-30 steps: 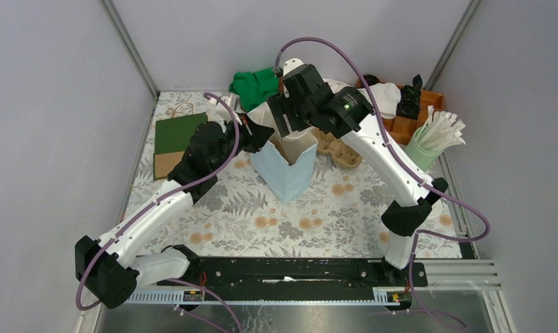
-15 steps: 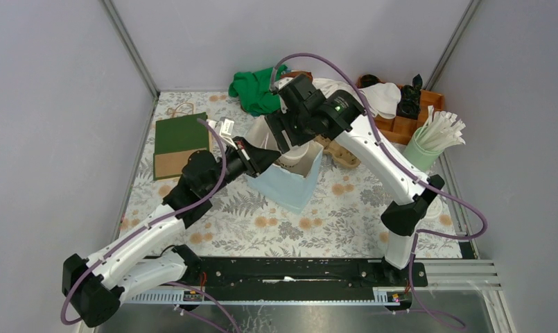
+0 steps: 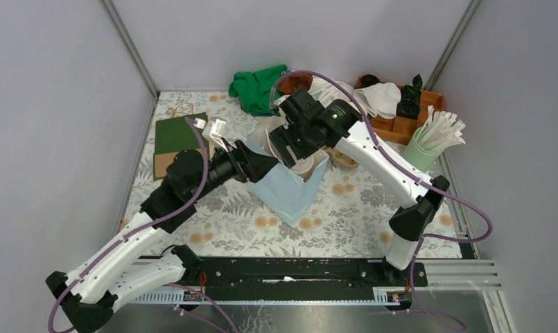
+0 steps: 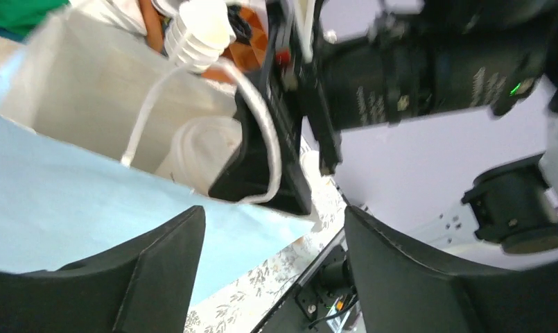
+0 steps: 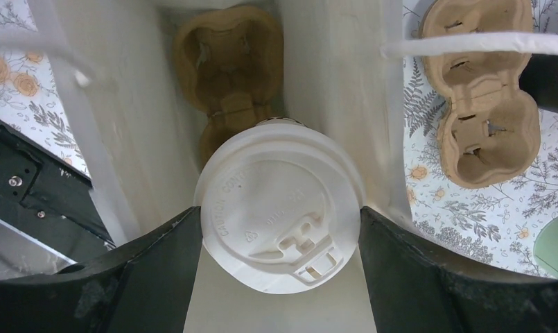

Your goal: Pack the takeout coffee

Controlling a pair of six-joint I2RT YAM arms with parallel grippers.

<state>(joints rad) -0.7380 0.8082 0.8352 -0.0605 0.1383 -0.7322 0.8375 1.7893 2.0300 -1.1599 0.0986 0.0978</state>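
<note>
The takeout coffee (image 5: pixel 279 208) shows its white round lid from above, and both fingers of my right gripper (image 5: pixel 277 216) press on the lid's sides. It hangs inside the light blue paper bag (image 3: pixel 290 194), over a brown pulp tray (image 5: pixel 227 62) at the bag's bottom. In the left wrist view the cup's pale side (image 4: pixel 199 149) appears through the bag's mouth. My left gripper (image 4: pixel 272 222) stands open just outside the bag's blue wall with nothing between its fingers. From above, the left gripper (image 3: pixel 262 166) sits at the bag's left edge and the right gripper (image 3: pixel 293 149) in its mouth.
A second pulp tray (image 3: pixel 342 156) lies right of the bag. A stack of lidless cups (image 4: pixel 203 28) stands behind it. Green cloth (image 3: pixel 258 83) is at the back, flat green and brown bags (image 3: pixel 179 135) at the left, a straw holder (image 3: pixel 435 139) and wooden organiser (image 3: pixel 407 114) at the right.
My left gripper has opened and let go of the bag's edge as its arm drew back. The bag has leaned toward the front. My right gripper has lowered the coffee deeper into it.
</note>
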